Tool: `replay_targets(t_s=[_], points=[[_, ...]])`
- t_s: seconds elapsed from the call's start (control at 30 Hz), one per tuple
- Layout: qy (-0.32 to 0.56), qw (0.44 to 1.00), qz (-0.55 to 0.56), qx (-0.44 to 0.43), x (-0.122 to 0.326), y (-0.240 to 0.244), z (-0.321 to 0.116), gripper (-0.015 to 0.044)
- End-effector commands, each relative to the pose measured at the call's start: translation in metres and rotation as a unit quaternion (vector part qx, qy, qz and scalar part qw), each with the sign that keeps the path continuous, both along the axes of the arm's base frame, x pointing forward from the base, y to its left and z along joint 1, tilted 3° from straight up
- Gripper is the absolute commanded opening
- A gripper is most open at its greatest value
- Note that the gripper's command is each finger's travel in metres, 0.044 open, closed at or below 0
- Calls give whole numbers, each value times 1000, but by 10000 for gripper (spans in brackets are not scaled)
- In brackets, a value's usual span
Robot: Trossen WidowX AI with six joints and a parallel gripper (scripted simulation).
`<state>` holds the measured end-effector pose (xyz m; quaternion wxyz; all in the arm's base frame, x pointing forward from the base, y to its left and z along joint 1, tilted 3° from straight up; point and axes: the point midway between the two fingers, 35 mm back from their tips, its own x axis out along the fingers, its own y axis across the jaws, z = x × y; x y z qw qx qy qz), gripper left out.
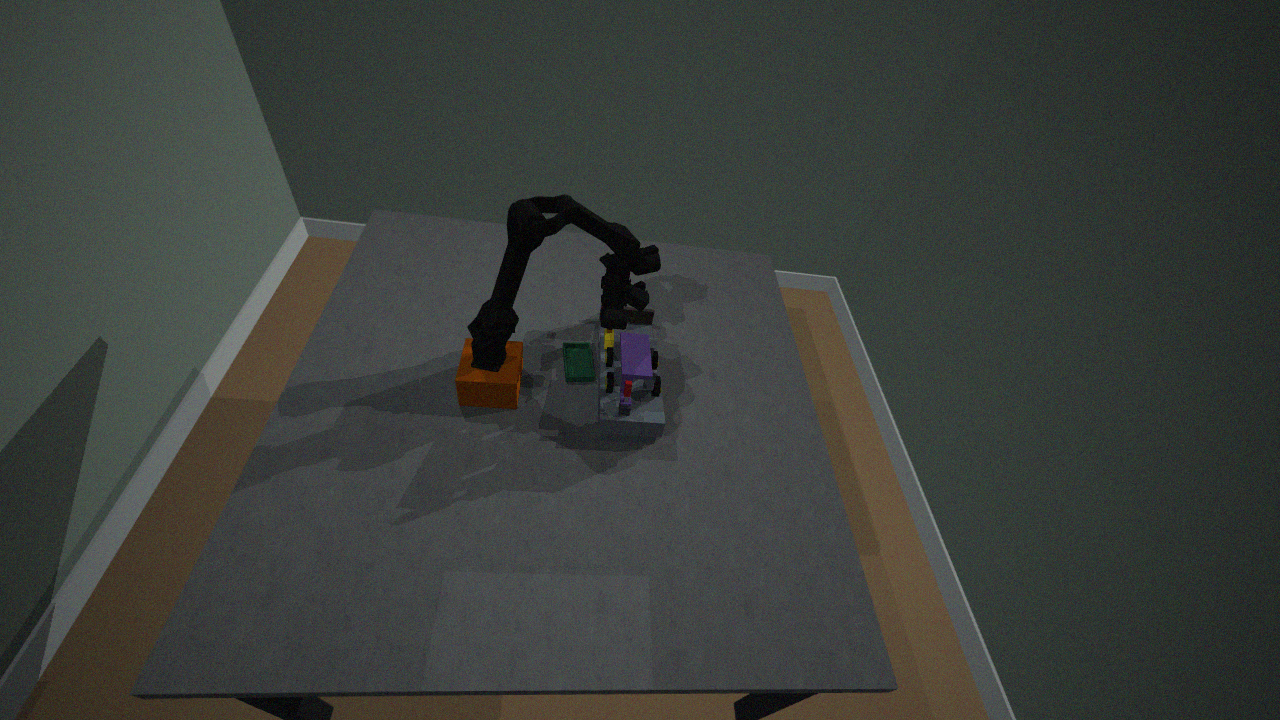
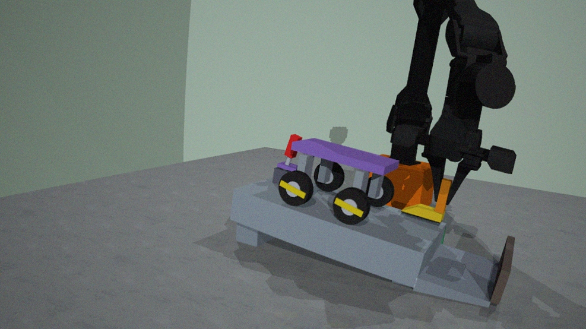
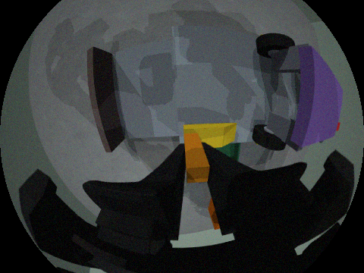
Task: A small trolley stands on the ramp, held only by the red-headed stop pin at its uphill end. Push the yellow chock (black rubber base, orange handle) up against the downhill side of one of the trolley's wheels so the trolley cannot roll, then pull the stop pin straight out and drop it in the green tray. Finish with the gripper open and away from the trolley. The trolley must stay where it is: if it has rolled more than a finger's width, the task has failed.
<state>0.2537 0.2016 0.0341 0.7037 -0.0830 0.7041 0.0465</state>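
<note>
My gripper (image 2: 443,197) (image 3: 192,147) is shut on the orange handle of the yellow chock (image 1: 608,339) (image 2: 423,211) (image 3: 216,133). The chock is upright near the ramp's tray-side edge, downhill of the trolley's tray-side lower wheel (image 3: 268,137), with a gap between them in the wrist view. Whether its base touches the ramp (image 1: 646,417) (image 2: 327,227) (image 3: 197,80) is unclear. The purple-topped trolley (image 1: 636,356) (image 2: 346,155) (image 3: 322,102) stands on the ramp. The red-headed stop pin (image 1: 627,388) (image 2: 292,146) (image 3: 338,127) is upright at its uphill end. The green tray (image 1: 579,363) (image 3: 233,152) lies beside the ramp.
A brown end board (image 2: 503,270) (image 3: 102,98) stands across the ramp's low end. The orange arm base (image 1: 488,390) (image 2: 410,184) is on the tray's far side from the ramp. All stand on the grey table (image 1: 537,537) (image 2: 133,254).
</note>
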Motion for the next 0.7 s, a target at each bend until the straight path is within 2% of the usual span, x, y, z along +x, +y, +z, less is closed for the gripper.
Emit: replay_targets(t_s=[0.0,0.67], points=[[2,1000,2,-4,0,-2,-6,0],[2,1000,2,-4,2,-19,-4,0]])
